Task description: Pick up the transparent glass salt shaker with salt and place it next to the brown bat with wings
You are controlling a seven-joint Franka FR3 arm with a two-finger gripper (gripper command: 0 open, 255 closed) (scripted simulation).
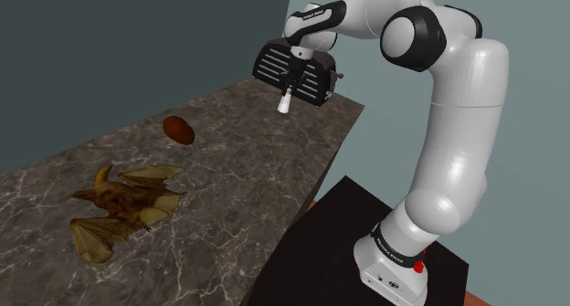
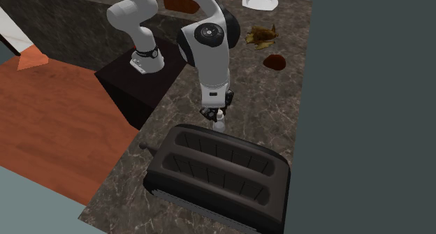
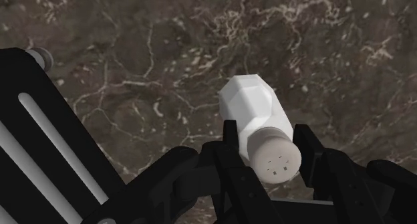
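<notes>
Pinching white salt shaker (image 3: 257,116) between two black fingers (image 3: 232,141), claw (image 1: 289,90) hangs over dark marbled tabletop (image 1: 247,163). Perforated cap sits between fingertips; faceted body juts beyond claw toward tabletop, slightly askew to fingers. Cannot tell whether base touches tabletop. Black toaster (image 2: 216,177) just beside claw. Brown bat (image 1: 123,208), wings spread flat, well apart from claw. Reddish-brown oval lump (image 1: 178,129) between claw and bat. White plate (image 2: 260,1) farther off, beyond bat.

Toaster (image 2: 216,175) beside gripper (image 1: 286,94); 1 brown lump (image 1: 178,129) near bat (image 1: 123,208).
</notes>
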